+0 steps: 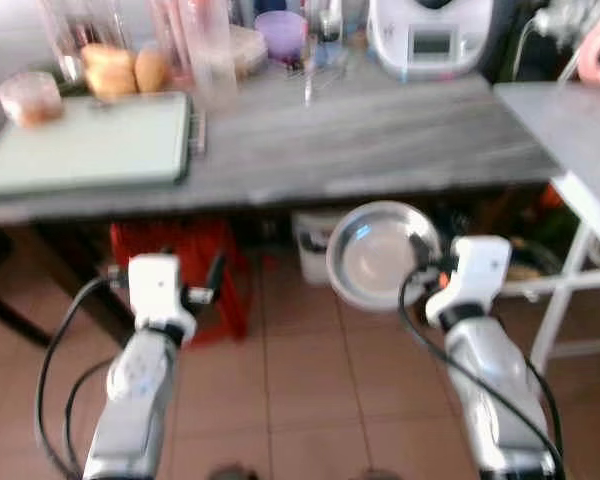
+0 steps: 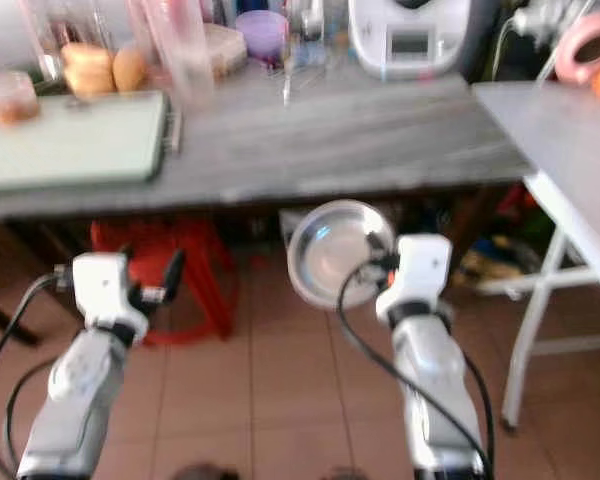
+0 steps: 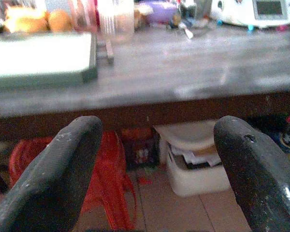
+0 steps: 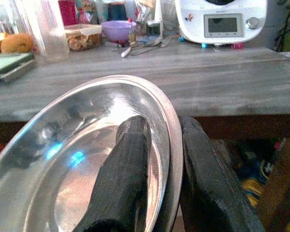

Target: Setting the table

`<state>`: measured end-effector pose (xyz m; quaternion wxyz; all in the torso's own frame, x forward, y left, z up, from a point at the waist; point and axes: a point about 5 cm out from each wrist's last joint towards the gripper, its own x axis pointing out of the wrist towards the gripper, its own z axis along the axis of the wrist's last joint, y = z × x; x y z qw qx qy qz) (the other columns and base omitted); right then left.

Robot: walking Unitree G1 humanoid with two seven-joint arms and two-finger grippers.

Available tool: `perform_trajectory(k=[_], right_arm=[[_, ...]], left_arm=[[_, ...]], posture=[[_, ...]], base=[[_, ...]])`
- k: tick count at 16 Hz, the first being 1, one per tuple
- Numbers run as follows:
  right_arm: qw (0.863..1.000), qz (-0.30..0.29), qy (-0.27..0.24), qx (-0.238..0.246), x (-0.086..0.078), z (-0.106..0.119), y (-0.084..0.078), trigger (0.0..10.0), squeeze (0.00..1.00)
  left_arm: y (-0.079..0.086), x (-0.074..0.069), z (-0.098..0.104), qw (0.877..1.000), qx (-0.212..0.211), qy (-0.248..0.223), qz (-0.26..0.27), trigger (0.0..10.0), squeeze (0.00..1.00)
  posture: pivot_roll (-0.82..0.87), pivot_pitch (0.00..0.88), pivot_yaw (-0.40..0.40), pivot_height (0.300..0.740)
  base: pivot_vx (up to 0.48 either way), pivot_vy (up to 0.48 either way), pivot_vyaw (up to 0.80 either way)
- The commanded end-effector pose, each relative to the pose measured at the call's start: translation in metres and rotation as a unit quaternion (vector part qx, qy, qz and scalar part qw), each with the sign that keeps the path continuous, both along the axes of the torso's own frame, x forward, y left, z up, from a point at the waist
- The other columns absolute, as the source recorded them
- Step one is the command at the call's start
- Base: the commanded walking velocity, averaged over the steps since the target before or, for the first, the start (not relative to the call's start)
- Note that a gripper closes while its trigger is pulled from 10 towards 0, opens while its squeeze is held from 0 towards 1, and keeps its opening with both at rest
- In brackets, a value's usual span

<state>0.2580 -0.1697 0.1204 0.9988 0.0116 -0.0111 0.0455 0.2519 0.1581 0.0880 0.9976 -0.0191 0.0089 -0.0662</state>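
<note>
A round steel plate (image 1: pixel 378 255) hangs upright in front of the grey table's (image 1: pixel 380 140) front edge, above the level of its top. My right gripper (image 1: pixel 424 262) is shut on the plate's rim; in the right wrist view one black finger (image 4: pixel 123 169) lies inside the plate (image 4: pixel 63 159) and the other (image 4: pixel 208 179) behind its rim. My left gripper (image 3: pixel 157 164) is open with nothing between its fingers, held low before the table edge, above a red stool (image 1: pixel 185 265).
On the table stand a pale green tray (image 1: pixel 90 150), bread rolls (image 1: pixel 120 70), a clear tall jar (image 1: pixel 208 45), a purple bowl (image 1: pixel 280 30), spoons (image 4: pixel 140 47) and a white kitchen machine (image 1: pixel 430 35). A white box (image 3: pixel 195 159) sits under the table. A white folding table (image 1: pixel 580 140) stands at the right.
</note>
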Motion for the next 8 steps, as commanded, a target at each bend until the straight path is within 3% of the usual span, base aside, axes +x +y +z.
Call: perform_trajectory(k=[1,8], right_arm=[[1.0,-0.012,-0.012,-0.004,-0.0003,0.0044,-0.0067,10.0,0.0],[1.0,-0.015,-0.018,-0.005,0.0009,0.0059,-0.007,10.0,0.0]], left_arm=[[-0.0087,0.0037,0.0062,1.0,-0.005,-0.01,-0.012,10.0,0.0],[-0.0125,0.0063,0.0093,1.0,-0.008,-0.011,-0.018,10.0,0.0]], posture=[[-0.07,0.0,0.042,0.74],[-0.07,0.0,0.045,0.74]], base=[[0.382,0.0,0.71],[0.385,0.0,0.8]])
